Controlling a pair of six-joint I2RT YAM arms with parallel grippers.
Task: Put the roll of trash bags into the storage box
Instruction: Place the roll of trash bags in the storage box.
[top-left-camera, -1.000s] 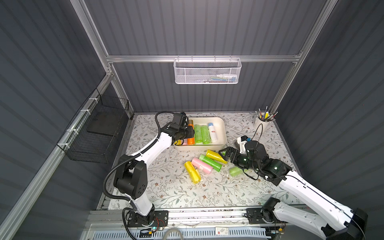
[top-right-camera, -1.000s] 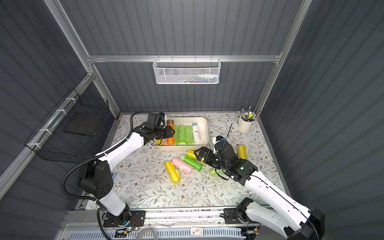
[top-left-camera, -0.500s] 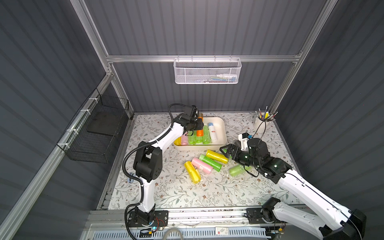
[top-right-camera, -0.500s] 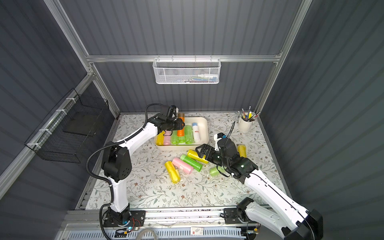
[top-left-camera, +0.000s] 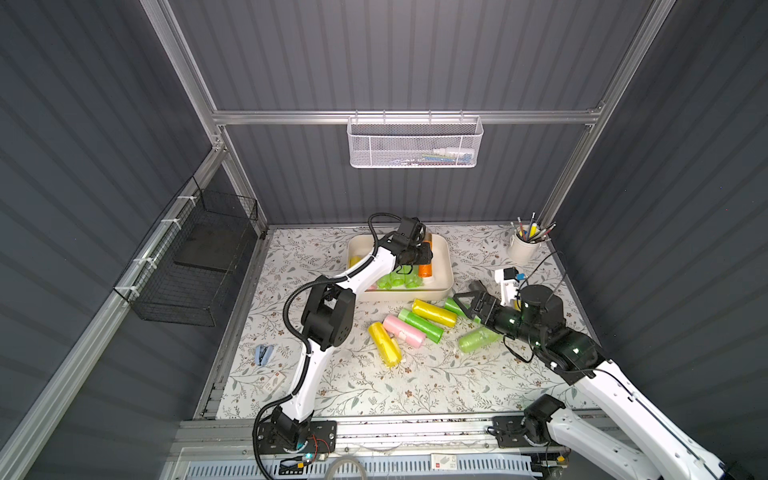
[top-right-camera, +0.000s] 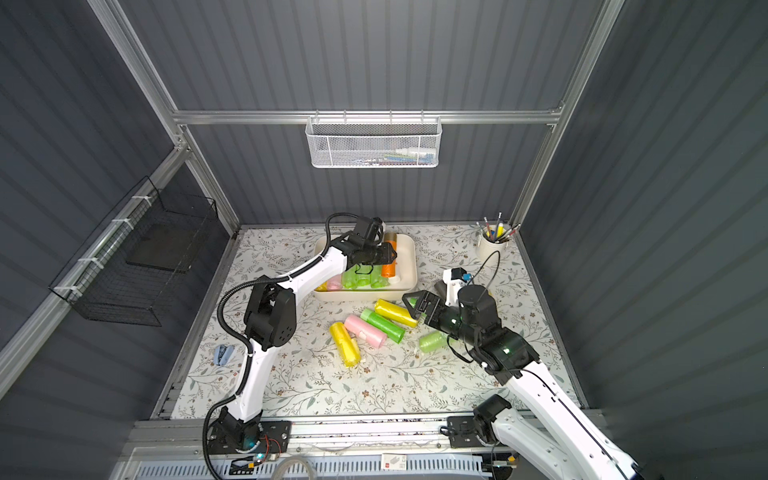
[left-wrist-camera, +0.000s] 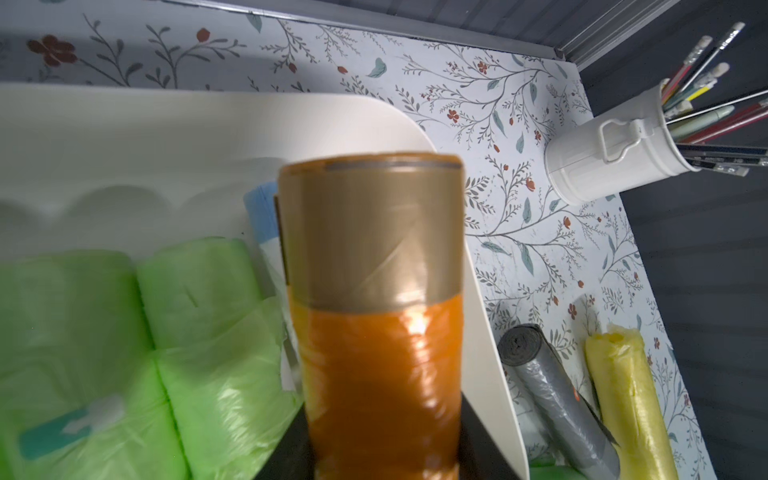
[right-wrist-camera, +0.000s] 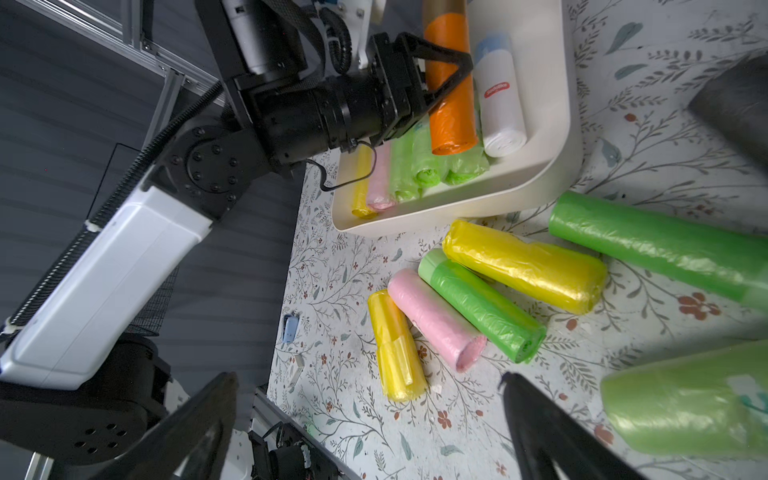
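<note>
Floral desk in both top views: left jaws clamped on orange roll, over storage box; right jaws wide, empty. Left wrist: roll between jaws, box interior beneath. Right wrist: loose yellow roll ahead. Placing step; next likely lower, release.

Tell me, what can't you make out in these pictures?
- Mesh basket contents: too small, veiled by mesh, both top views.
- Left gripper: tips hidden behind the orange roll, left wrist view.
- Grey roll: cut off by the edge, blurred, right wrist view.
- White roll label: too small to read.
</note>
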